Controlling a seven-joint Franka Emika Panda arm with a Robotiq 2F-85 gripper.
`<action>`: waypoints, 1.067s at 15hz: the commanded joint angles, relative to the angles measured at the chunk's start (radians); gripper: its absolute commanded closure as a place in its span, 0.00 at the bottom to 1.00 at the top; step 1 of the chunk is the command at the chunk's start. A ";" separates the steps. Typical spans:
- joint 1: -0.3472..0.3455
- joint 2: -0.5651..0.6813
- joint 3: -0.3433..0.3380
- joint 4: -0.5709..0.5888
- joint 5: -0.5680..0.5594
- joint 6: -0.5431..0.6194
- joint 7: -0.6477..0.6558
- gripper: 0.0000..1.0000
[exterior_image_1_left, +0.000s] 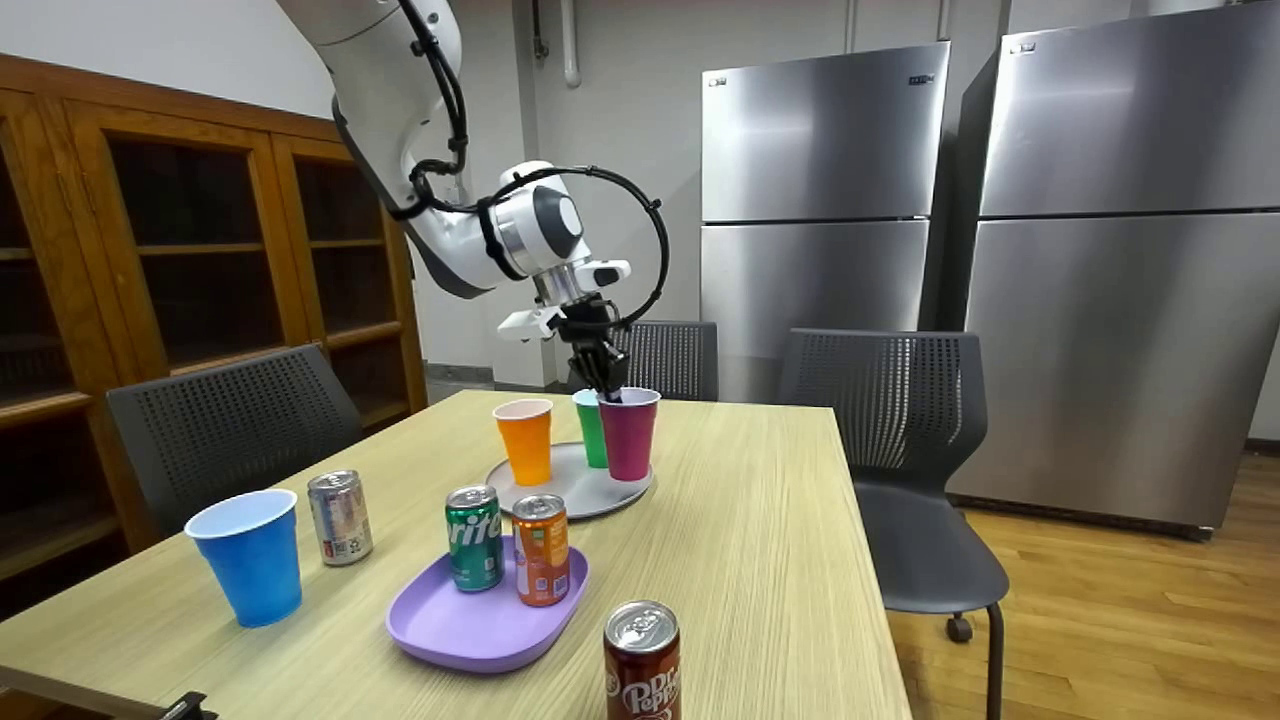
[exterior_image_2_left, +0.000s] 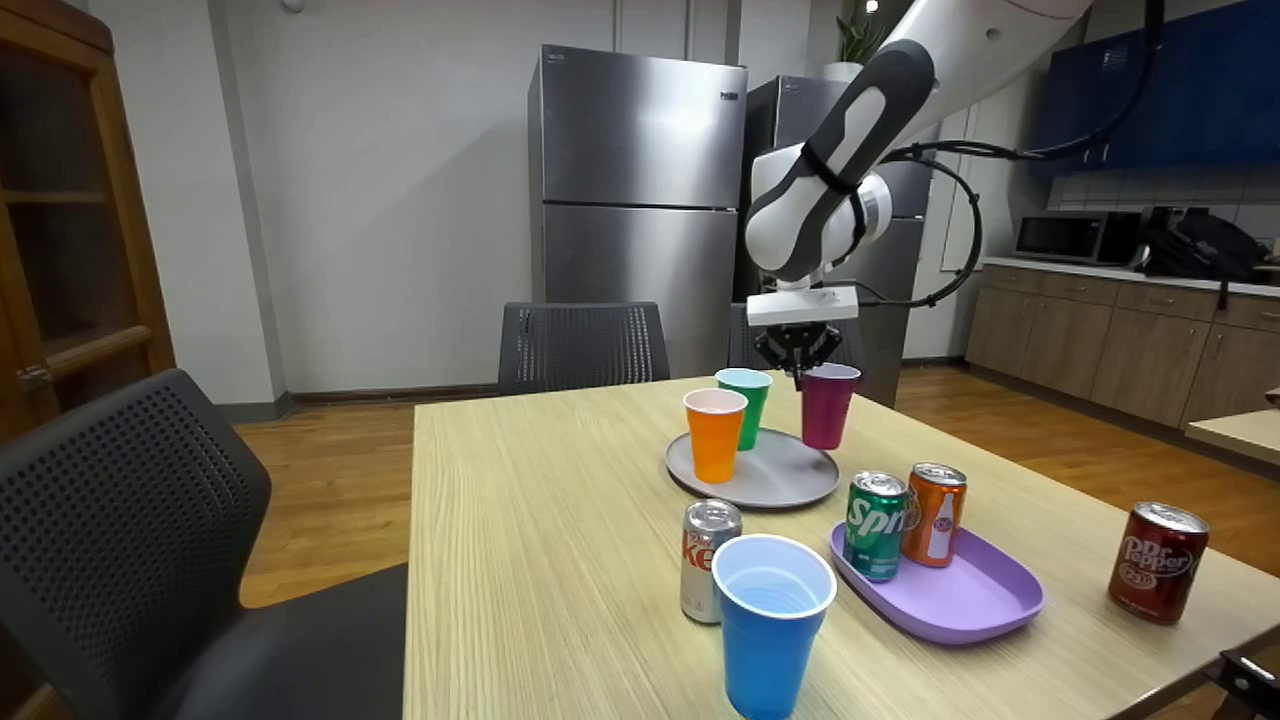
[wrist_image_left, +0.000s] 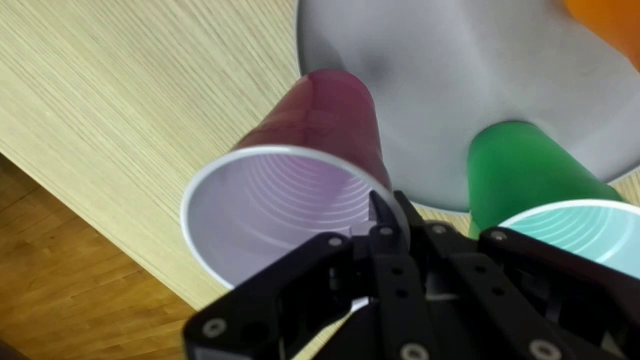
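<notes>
My gripper (wrist_image_left: 388, 200) is shut on the rim of a magenta cup (wrist_image_left: 325, 115), one finger inside the white lip and one outside. That cup (exterior_image_1_left: 630, 445) stands upright at the edge of a round grey plate (exterior_image_1_left: 585, 498); whether its base rests there or hangs just above, I cannot tell. Close beside the outer finger is a green cup (wrist_image_left: 525, 170), also on the plate side. An orange cup (exterior_image_2_left: 715, 440) stands on the plate, farther from the gripper (exterior_image_2_left: 797, 382). In both exterior views the arm reaches down to the magenta cup from above.
A purple tray (exterior_image_1_left: 470, 640) holds a Sprite can (exterior_image_1_left: 474, 545) and an orange can (exterior_image_1_left: 541, 555). Around it stand a Dr Pepper can (exterior_image_2_left: 1158, 565), a blue cup (exterior_image_2_left: 770, 640) and a silver Coke can (exterior_image_2_left: 700, 570). Dark chairs (exterior_image_1_left: 880, 390) border the table.
</notes>
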 joint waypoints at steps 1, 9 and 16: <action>-0.005 0.040 0.014 0.073 0.033 -0.050 -0.057 0.99; 0.007 0.063 0.028 0.098 0.042 -0.047 -0.095 0.99; 0.019 0.067 0.031 0.093 0.043 -0.049 -0.111 0.99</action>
